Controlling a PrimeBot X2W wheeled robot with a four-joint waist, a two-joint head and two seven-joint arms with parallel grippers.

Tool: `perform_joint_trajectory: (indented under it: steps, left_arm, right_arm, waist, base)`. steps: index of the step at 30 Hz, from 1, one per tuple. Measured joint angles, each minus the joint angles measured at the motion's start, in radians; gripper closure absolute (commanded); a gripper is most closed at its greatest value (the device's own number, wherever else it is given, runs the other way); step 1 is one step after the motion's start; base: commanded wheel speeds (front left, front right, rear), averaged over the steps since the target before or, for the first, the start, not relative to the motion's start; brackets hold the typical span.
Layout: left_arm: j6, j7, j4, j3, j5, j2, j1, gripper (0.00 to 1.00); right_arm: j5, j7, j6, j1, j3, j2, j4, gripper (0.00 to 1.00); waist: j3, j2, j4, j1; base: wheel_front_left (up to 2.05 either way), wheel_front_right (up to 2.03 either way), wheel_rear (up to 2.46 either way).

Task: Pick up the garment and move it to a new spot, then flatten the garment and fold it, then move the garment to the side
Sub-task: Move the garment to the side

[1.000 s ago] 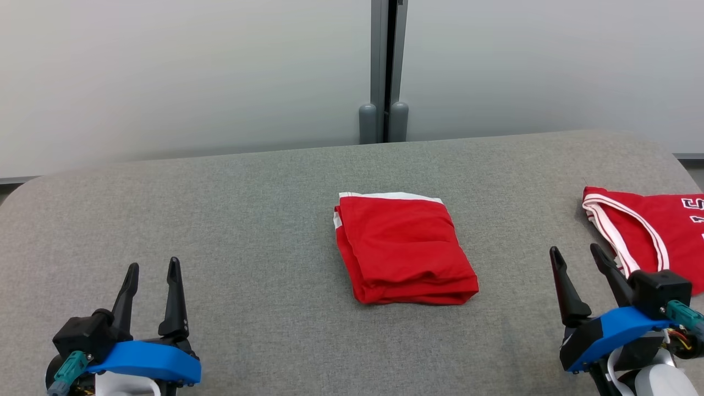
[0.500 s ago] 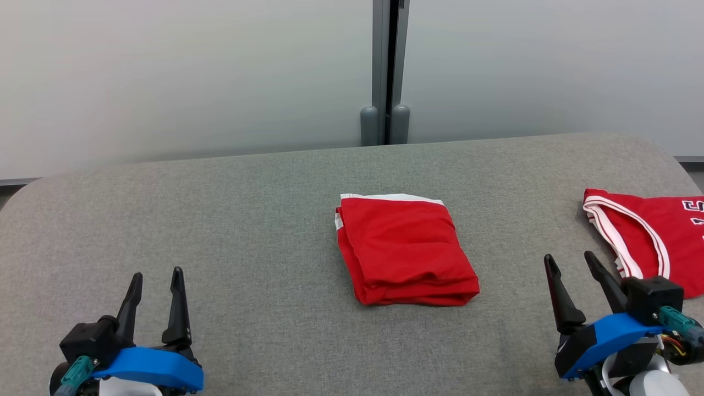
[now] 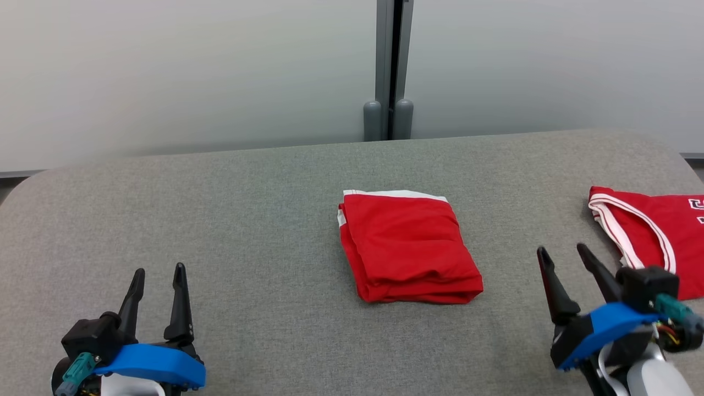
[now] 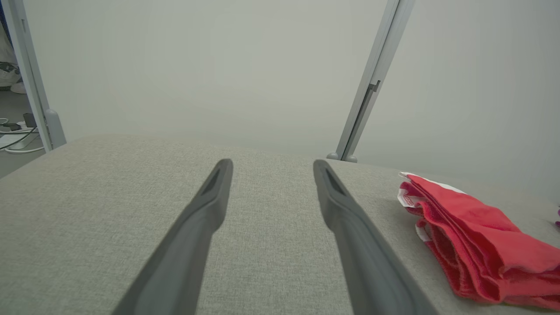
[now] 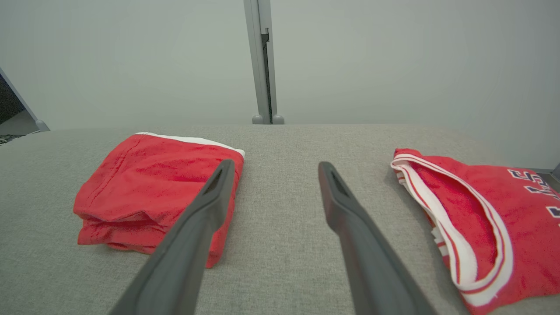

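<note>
While both arms sit low at the near edge of the grey fabric-covered worktop [image 3: 247, 209], the folded red cloth garment [image 3: 410, 247] lies flat near the middle of it, a white band along its far edge. Nothing touches it.

The left gripper [image 3: 159, 270] is at the lower left of the head view. Its two long dark fingers [image 4: 210, 210] are spread apart with nothing between them, well apart from the garment. In the left wrist view bare grey fabric shows between them, and the garment lies off to the right, its layered edges facing the camera.

The right gripper [image 3: 562, 250] is at the lower right, fingers also spread wide and empty. It sits between the folded garment and a second red jersey with white and red striped trim [image 3: 654, 236], which lies at the worktop's right end, partly cut off by the frame. Neither gripper touches the worktop.

The jersey carries dark white-outlined lettering [image 5: 531, 186] at its right edge. One character reads like "S" or "5"; the rest is cropped and unreadable.

A grey metal post [image 3: 389, 66] stands between pale wall panels behind the worktop's far edge.
</note>
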Motion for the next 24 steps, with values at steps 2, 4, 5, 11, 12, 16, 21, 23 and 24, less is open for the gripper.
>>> perform_joint_trajectory:
  steps: [2, 4, 5, 11, 12, 16, 21, 23, 24]
  left_arm:
    - [0.000, 0.000, -0.003, -0.001, 0.000, -0.001, -0.003, 0.00]
    - [0.000, 0.000, -0.008, -0.003, 0.000, 0.000, -0.007, 0.00]
    - [0.000, 0.000, -0.010, -0.005, 0.000, 0.000, -0.010, 0.00]
    - [0.000, 0.000, -0.027, -0.032, 0.000, 0.000, -0.056, 0.00]
    - [0.000, 0.000, -0.029, -0.038, 0.000, 0.000, -0.067, 0.00]
    - [0.000, 0.000, -0.047, -0.067, -0.001, -0.008, -0.092, 0.00]
    - [0.000, 0.000, -0.055, -0.091, -0.008, -0.011, -0.104, 0.00]
    - [0.000, 0.000, -0.057, -0.093, -0.009, -0.013, -0.104, 0.00]
    - [0.000, 0.000, -0.057, -0.093, -0.010, -0.015, -0.104, 0.00]
  right_arm:
    - [0.014, 0.026, 0.000, -0.034, 0.007, -0.002, -0.001, 0.00]
    - [0.038, 0.084, 0.000, -0.078, 0.020, 0.000, 0.005, 0.00]
    - [0.060, 0.103, 0.000, -0.102, 0.024, 0.005, 0.008, 0.00]
    - [0.116, 0.266, 0.000, -0.279, 0.017, 0.010, 0.107, 0.00]
    - [0.116, 0.291, 0.000, -0.305, 0.009, 0.012, 0.133, 0.00]
    - [0.099, 0.408, 0.000, -0.376, -0.036, 0.026, 0.258, 0.00]
    - [0.054, 0.453, 0.000, -0.426, -0.084, 0.050, 0.382, 0.00]
    - [0.041, 0.463, 0.000, -0.440, -0.109, 0.054, 0.435, 0.00]
    - [0.036, 0.468, 0.000, -0.446, -0.120, 0.056, 0.460, 0.00]
  waist:
    - [0.007, 0.0000, 0.003, 0.0000]
    - [0.018, 0.0000, 0.007, 0.0000]
    - [0.024, 0.0000, 0.009, 0.0000]
    - [0.077, 0.0000, 0.034, 0.0001]
    - [0.086, 0.0000, 0.042, 0.0001]
    - [0.114, 0.0000, 0.082, 0.0001]
    - [0.142, 0.0000, 0.131, 0.0001]
    - [0.150, 0.0000, 0.145, 0.0001]
    - [0.154, 0.0000, 0.151, 0.0001]
  base:
    - [0.00, 0.00, 0.00]
    - [0.00, 0.00, 0.00]
    - [0.00, 0.00, 0.00]
    - [0.00, 0.00, 0.00]
    - [0.00, 0.00, 0.00]
    - [0.00, 0.00, 0.00]
    - [0.00, 0.00, 0.00]
    - [0.00, 0.00, 0.00]
    - [0.00, 0.00, 0.00]
